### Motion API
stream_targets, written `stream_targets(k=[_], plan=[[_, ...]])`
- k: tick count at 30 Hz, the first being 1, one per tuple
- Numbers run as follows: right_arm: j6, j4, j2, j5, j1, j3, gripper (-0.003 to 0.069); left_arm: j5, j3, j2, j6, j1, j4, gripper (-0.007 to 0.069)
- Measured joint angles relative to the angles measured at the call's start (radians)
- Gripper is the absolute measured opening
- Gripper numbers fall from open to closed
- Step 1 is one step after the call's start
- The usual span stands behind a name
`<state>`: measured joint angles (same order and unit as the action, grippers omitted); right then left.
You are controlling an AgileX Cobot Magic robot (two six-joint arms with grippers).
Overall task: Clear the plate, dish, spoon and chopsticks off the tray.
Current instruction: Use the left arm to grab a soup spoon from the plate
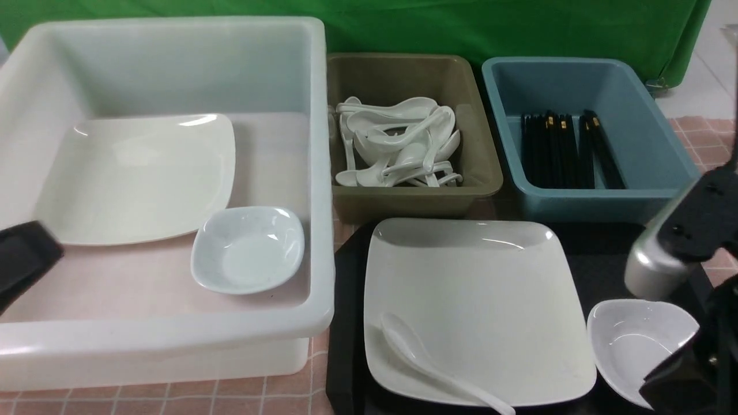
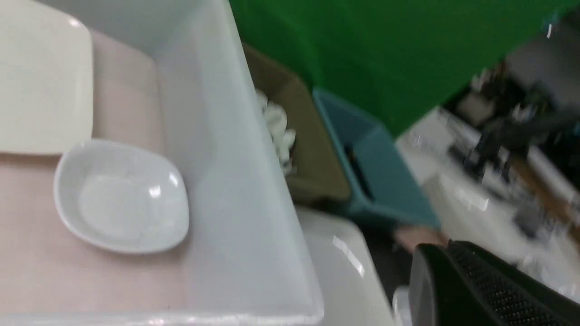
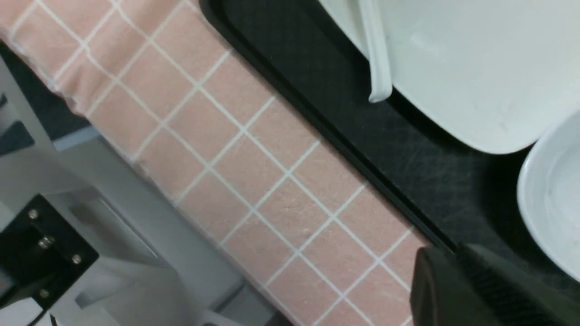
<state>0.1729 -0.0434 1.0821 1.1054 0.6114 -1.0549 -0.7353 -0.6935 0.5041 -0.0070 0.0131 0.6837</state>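
Note:
The black tray (image 1: 345, 323) holds the large white plate (image 1: 478, 305), with the white spoon (image 1: 426, 363) lying on its near left part. The small dish (image 1: 634, 340) sits on the tray to the plate's right. No chopsticks show on the tray. My right gripper (image 1: 689, 372) hangs over the dish's near right edge. Its wrist view shows one black finger (image 3: 476, 290) above the tray rim (image 3: 344, 136), beside the dish (image 3: 553, 194). My left gripper (image 1: 23, 259) is at the far left over the white bin, and only one finger (image 2: 476, 290) shows.
A big white bin (image 1: 320, 173) on the left holds another plate (image 1: 138, 178) and small dish (image 1: 248, 248). An olive bin (image 1: 484, 167) holds several spoons. A blue bin (image 1: 669, 144) holds several black chopsticks (image 1: 568, 150). A green curtain hangs behind.

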Motion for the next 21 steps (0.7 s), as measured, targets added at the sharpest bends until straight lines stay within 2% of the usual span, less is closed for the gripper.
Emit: stream_targets(k=[2,3,4,5,6,8,10,12,17,20,21], plan=[[-0.01,0.0,-0.034,0.002,0.0,0.013,0.0108,-0.204,-0.148,0.2,0.133,0.0,0.032,0.0004],[-0.009,0.0,-0.034,0.002,0.0,0.015,0.0108,-0.223,-0.161,0.219,0.146,0.0,0.032,0.0004],[-0.015,0.0,-0.064,0.007,0.0,0.03,0.0111,-0.363,-0.25,0.369,0.251,0.0,0.096,0.0004],[-0.016,0.0,-0.067,0.008,0.0,0.033,0.0112,-0.362,-0.259,0.386,0.251,0.0,0.105,0.0004],[-0.036,0.001,-0.098,0.022,0.0,0.054,0.0113,-0.432,-0.317,0.53,0.324,0.003,0.185,0.0004],[-0.065,0.001,-0.145,0.024,0.0,0.079,0.0115,-0.448,-0.362,0.651,0.377,0.032,0.253,0.0004],[-0.085,0.001,-0.19,0.024,0.0,0.098,0.0118,-0.448,-0.388,0.715,0.397,0.089,0.255,0.0004],[-0.102,0.001,-0.245,0.024,0.0,0.123,0.012,-0.453,-0.418,0.788,0.399,0.181,0.216,0.0004],[-0.173,0.001,-0.378,0.025,-0.001,0.166,0.0124,-0.478,-0.54,0.967,0.333,0.445,0.019,0.0022],[-0.181,0.001,-0.403,0.025,-0.001,0.172,0.0125,-0.478,-0.62,1.074,0.318,0.548,-0.092,0.0058],[-0.182,0.001,-0.403,0.025,-0.001,0.173,0.0125,-0.478,-0.632,1.091,0.318,0.554,-0.1,0.0062]])
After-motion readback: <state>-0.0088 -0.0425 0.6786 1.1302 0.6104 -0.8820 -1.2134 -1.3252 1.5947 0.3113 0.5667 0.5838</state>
